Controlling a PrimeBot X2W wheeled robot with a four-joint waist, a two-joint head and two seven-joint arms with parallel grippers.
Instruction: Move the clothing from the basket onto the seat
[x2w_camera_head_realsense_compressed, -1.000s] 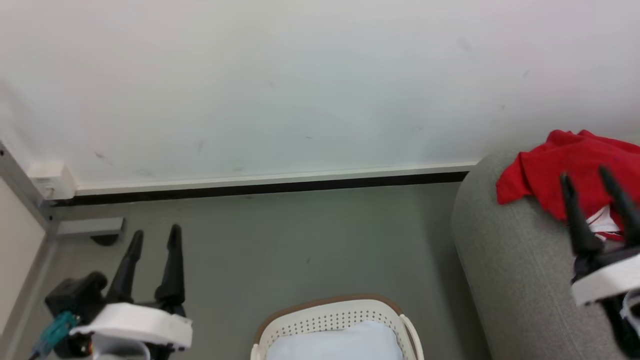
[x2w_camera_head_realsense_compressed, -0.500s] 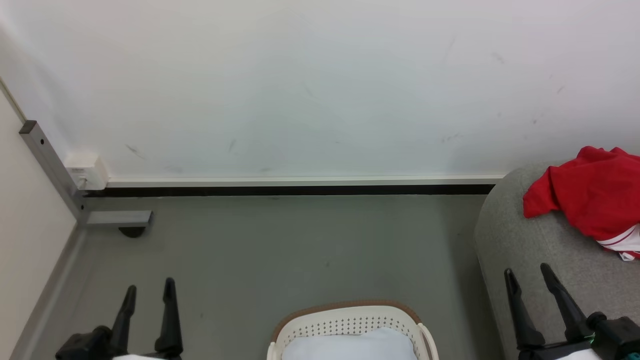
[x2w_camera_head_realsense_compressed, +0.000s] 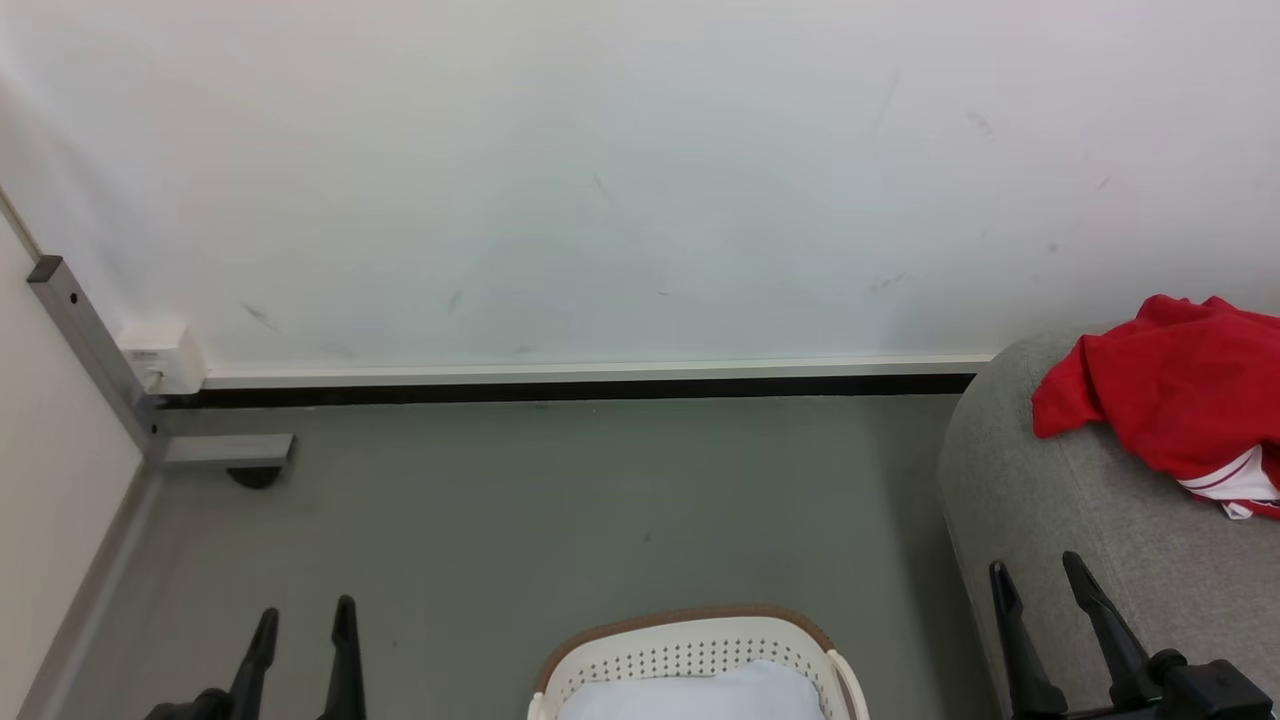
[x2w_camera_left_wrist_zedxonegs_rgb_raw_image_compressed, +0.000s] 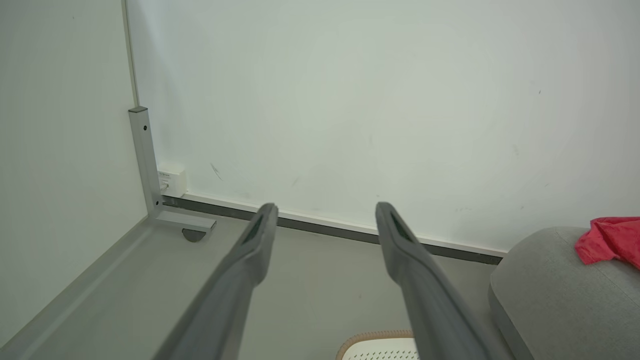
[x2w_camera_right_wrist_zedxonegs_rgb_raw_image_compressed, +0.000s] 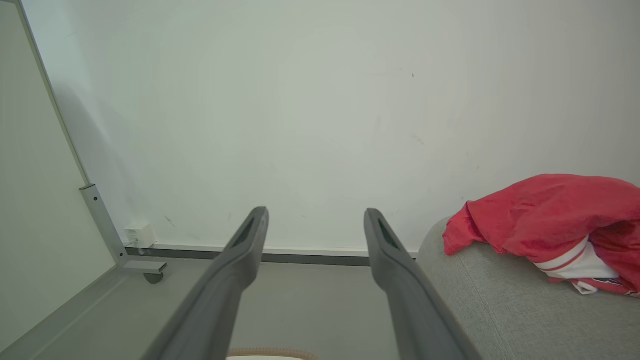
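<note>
Head view shows the clothing (x2w_camera_head_realsense_compressed: 1170, 390) bunched on the seat (x2w_camera_head_realsense_compressed: 1060, 540) near its rounded end; the basket (x2w_camera_head_realsense_compressed: 690, 640) stands on the floor (x2w_camera_head_realsense_compressed: 600, 500) beside the seat, while the left gripper (x2w_camera_head_realsense_compressed: 306, 606) and right gripper (x2w_camera_head_realsense_compressed: 1034, 561) hang with fingers spread, holding nothing

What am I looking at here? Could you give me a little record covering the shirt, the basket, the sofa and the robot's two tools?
shirt: red, crumpled on the sofa, touched by neither tool
sofa: grey, at the right, by the wall
basket: white, on the floor, holding a pale blue bundle
left tool: open, empty, over the floor
right tool: open, empty, apart from the shirt
job: looks done, since the shirt is out of the basket
</note>
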